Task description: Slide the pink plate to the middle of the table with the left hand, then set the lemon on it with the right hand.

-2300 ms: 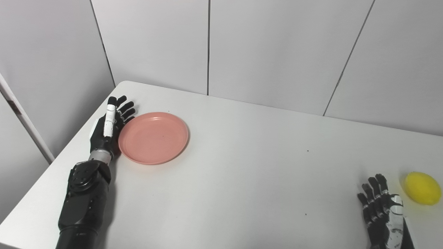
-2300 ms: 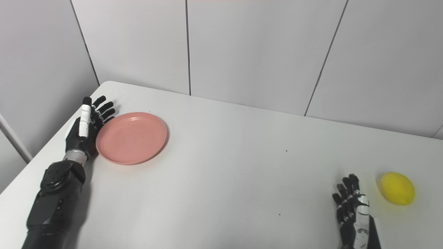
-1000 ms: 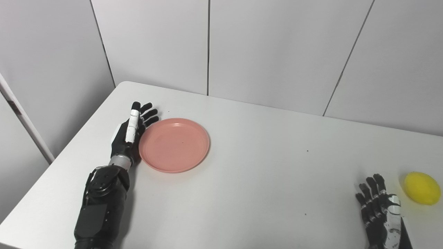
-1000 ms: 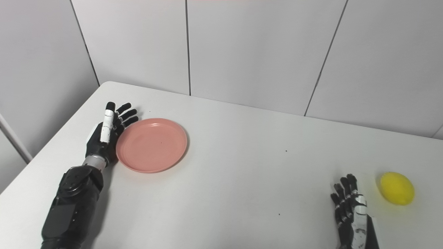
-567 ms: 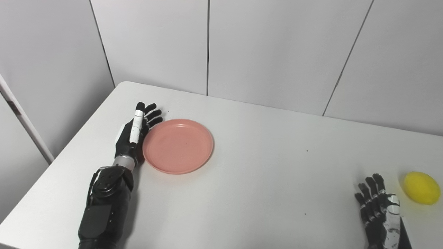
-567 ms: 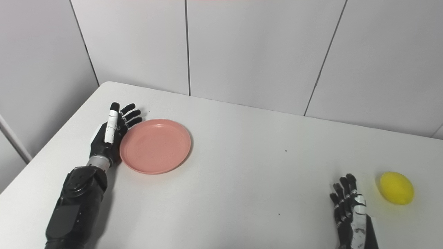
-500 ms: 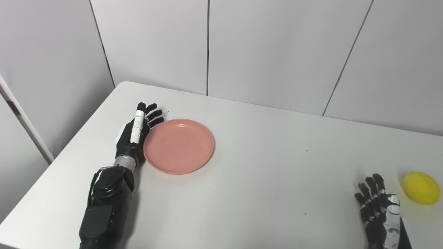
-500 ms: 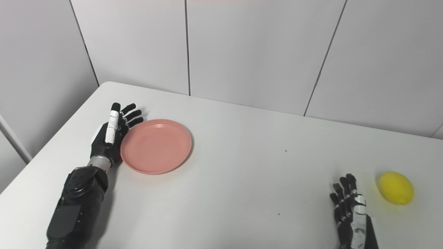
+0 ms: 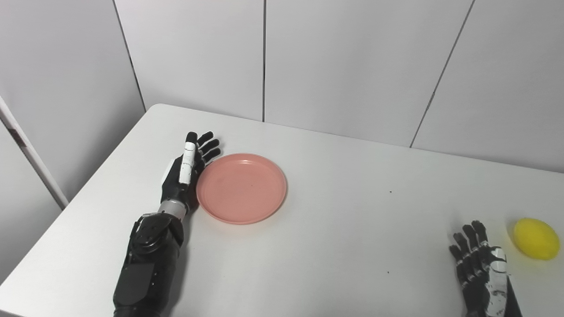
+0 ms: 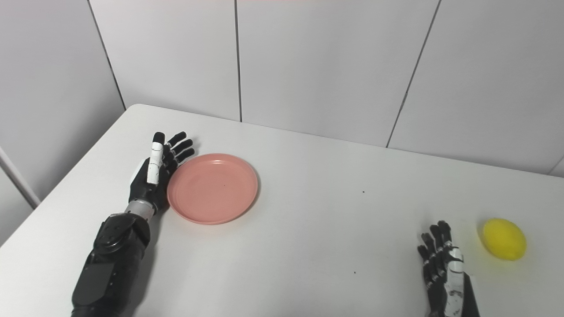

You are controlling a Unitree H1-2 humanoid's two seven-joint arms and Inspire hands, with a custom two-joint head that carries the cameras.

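Observation:
A pink plate [image 9: 241,188] lies flat on the white table [image 9: 335,229], left of the table's middle. My left hand [image 9: 185,174] stands on edge against the plate's left rim, open, fingers straight and pointing away from me. A yellow lemon [image 9: 536,238] rests near the right edge of the table. My right hand [image 9: 480,270] is open at the bottom right, a short way left of the lemon and not touching it.
Grey wall panels [image 9: 352,66] rise right behind the table's far edge. The table's left edge [image 9: 88,185] runs diagonally past my left forearm [image 9: 150,259].
My left hand has moved to the right with the plate sliding ahead of it toward the table's middle. The right hand and the lemon have stayed where they were.

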